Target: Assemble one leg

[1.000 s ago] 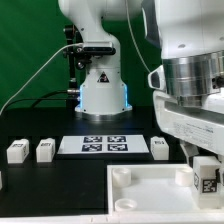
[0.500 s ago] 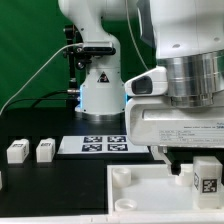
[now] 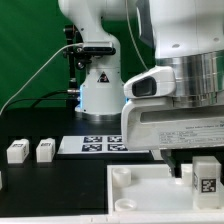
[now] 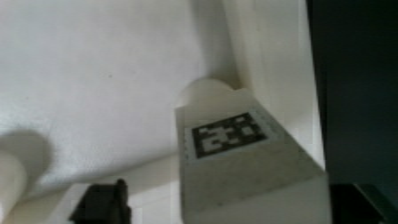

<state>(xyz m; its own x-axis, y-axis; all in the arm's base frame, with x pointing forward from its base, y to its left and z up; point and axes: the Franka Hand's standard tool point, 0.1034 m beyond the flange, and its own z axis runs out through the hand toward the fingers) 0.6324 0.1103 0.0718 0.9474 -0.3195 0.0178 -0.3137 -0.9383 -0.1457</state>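
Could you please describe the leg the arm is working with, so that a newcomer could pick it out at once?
Find the large flat white slab with corner sockets at the front of the black table. At its corner on the exterior view's right, under the gripper, stands the small white cuboid leg with a black-and-white marker. The two similar white blocks sit on the table, far across on the exterior view's left.

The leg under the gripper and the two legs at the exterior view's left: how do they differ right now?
The leg under the gripper stands over the tabletop slab near a corner socket; the two spare legs rest on the black table. It looks taller and upright; they sit low. Its marker faces the camera plainly; theirs are too small to read. All are white blocks. The jaws do not grip it yet.
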